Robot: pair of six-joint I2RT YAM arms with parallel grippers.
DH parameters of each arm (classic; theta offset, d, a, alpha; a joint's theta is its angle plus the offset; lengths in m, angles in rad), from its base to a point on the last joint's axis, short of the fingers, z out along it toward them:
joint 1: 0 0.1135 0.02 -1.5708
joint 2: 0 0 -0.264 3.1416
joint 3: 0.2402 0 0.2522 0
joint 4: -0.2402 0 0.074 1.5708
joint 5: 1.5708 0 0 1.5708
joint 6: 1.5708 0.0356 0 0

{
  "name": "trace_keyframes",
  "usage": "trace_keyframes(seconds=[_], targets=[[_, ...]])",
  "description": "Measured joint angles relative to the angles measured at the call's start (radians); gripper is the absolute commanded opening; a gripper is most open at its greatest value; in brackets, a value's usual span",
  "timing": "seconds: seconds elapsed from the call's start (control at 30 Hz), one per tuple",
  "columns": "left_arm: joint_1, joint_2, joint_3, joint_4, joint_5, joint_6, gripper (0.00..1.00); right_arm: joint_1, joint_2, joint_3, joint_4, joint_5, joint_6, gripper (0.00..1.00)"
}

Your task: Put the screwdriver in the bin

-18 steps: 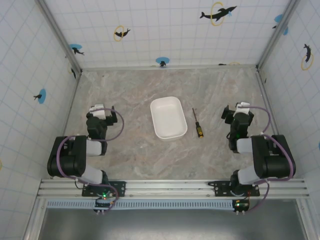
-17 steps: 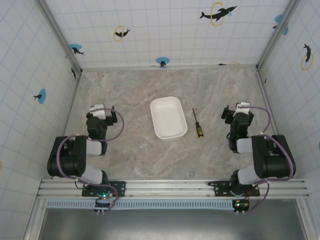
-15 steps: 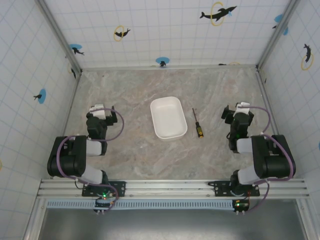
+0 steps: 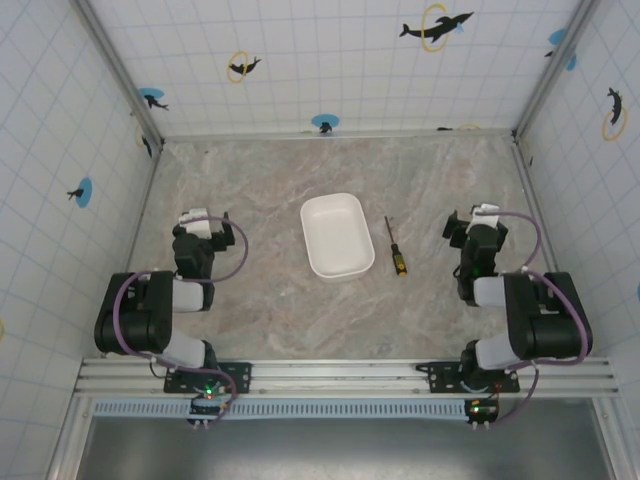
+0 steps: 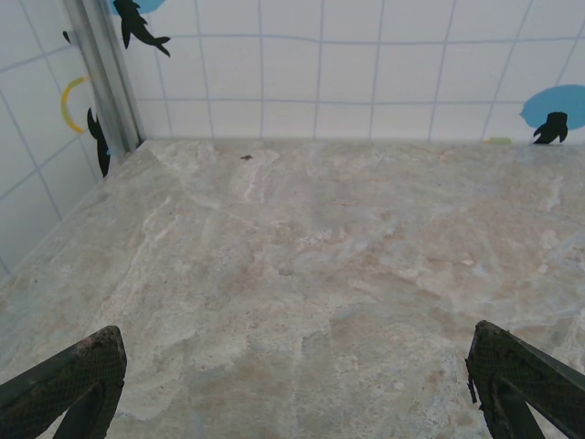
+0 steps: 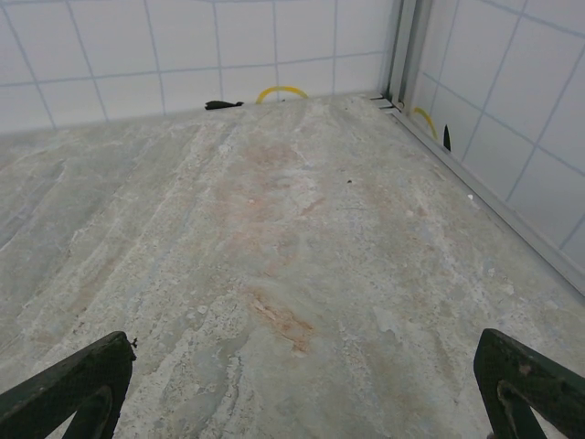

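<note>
- Left gripper: the jaws stand wide apart and hold nothing. In the left wrist view its two dark fingertips sit at the lower corners, with bare marble table between them and ahead of them.
- Right gripper: the jaws are likewise spread wide and empty. In the right wrist view its fingertips frame bare table surface running ahead to the tiled wall.
- Screwdriver: it lies flat on the table between the two grippers, nearer the right one. It is off the inner side of the right jaws and apart from them, roughly level with them. The thin shaft points away from the arm bases; the yellow-and-black handle is the end nearer the bases.
- Bin: this white tray rests on the table just beside the screwdriver, on the side toward the left jaws, with a narrow strip of table separating the two. It is well apart from the left jaws, and nothing lies in it.
</note>
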Motion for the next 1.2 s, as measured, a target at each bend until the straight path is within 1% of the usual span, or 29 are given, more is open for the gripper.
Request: trace_keyframes(seconds=[0.1, 0.17, 0.23, 0.37, 0.43, 0.53, 0.6, 0.67, 0.77, 0.9, 1.03, 1.2], targets=[[0.000, -0.003, 0.003, -0.016, 0.000, 0.000, 0.98, 0.003, -0.076, 0.053, -0.138, 0.003, 0.001, 0.98], [0.000, -0.034, 0.023, -0.090, 0.000, 0.000, 0.98, 0.006, -0.131, 0.114, -0.248, -0.005, 0.004, 0.98], [0.000, -0.093, 0.063, -0.189, 0.001, -0.001, 0.98, 0.007, -0.178, 0.179, -0.357, -0.026, 0.016, 0.99], [-0.001, -0.270, 0.144, -0.363, 0.038, -0.030, 0.98, 0.009, -0.238, 0.282, -0.556, -0.112, 0.055, 0.99], [-0.004, -0.344, 0.175, -0.436, 0.073, -0.067, 0.98, 0.011, -0.240, 0.326, -0.661, -0.176, 0.075, 0.99], [-0.010, -0.395, 0.217, -0.543, 0.154, -0.148, 0.98, 0.032, -0.217, 0.389, -0.820, -0.282, 0.105, 0.99], [-0.018, -0.395, 0.234, -0.600, 0.219, -0.198, 0.98, 0.066, -0.187, 0.423, -0.901, -0.336, 0.119, 0.99], [-0.040, -0.390, 0.234, -0.658, 0.282, -0.243, 0.98, 0.129, -0.149, 0.446, -0.977, -0.375, 0.126, 0.99], [-0.082, -0.379, 0.230, -0.710, 0.352, -0.297, 0.98, 0.224, -0.107, 0.449, -1.064, -0.410, 0.131, 0.99], [-0.147, -0.364, 0.212, -0.742, 0.408, -0.359, 0.98, 0.298, -0.063, 0.450, -1.146, -0.436, 0.138, 0.99], [-0.203, -0.341, 0.195, -0.755, 0.430, -0.397, 0.98, 0.324, -0.037, 0.450, -1.188, -0.447, 0.150, 0.90], [-0.222, -0.316, 0.184, -0.757, 0.438, -0.449, 0.98, 0.336, 0.000, 0.451, -1.209, -0.450, 0.154, 0.77]])
